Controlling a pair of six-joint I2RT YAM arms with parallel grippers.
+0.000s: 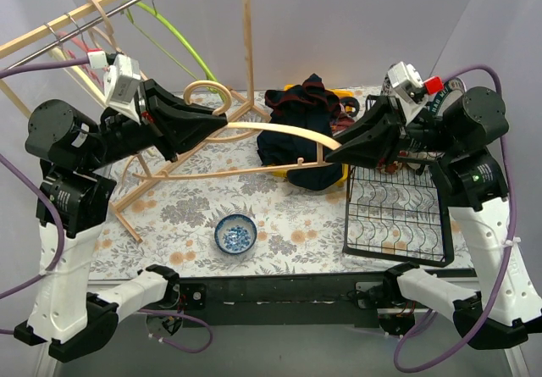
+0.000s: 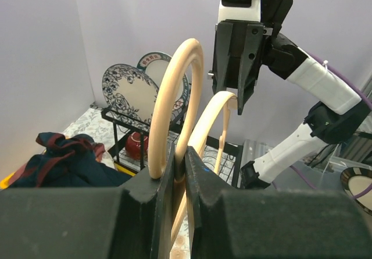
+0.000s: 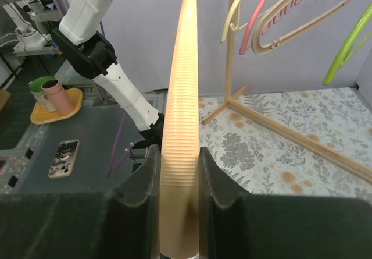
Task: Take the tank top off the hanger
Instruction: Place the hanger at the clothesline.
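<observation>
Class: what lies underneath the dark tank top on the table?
A yellow thing shows past the edges of the tank top. The cloth covers the rest of it, so what it is cannot be told.

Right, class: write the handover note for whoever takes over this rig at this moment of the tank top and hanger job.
Left gripper: shut on the hanger near its hook.
Right gripper: closed round the hanger's ribbed arm.
Tank top: in a heap on the table, behind the hanger. The left wrist view shows the hanger bare.
Done: the top appears to be off the hanger.
Left: probably check that no strap is caught at the right gripper's end, then set the hanger down.
</observation>
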